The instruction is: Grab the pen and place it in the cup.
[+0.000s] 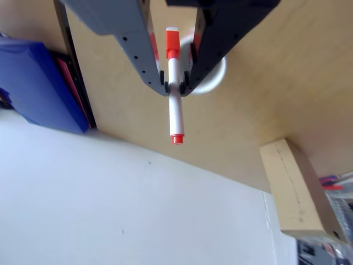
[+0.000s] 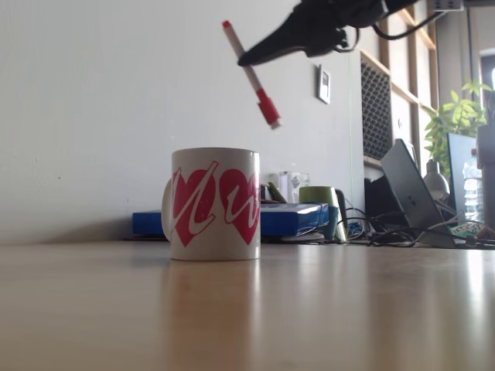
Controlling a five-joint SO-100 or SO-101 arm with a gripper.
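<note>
Pen (image 2: pixel 250 75): slim, white, red-orange cap.

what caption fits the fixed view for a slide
Gripper holds the pen tilted, cap end down, above the cup on the table.

A pale wooden table (image 2: pixel 325 309) is seen before a white wall (image 2: pixel 93 116). A flat blue folder (image 2: pixel 294 219) is laid at the table's far edge against the wall, with a green cup (image 2: pixel 319 196) behind it. Further right, an open laptop (image 2: pixel 410 189), tangled cables (image 2: pixel 387 234) and a leafy plant (image 2: pixel 456 116) are visible. In the other view, a wooden block (image 1: pixel 295 190) is seen.
</note>
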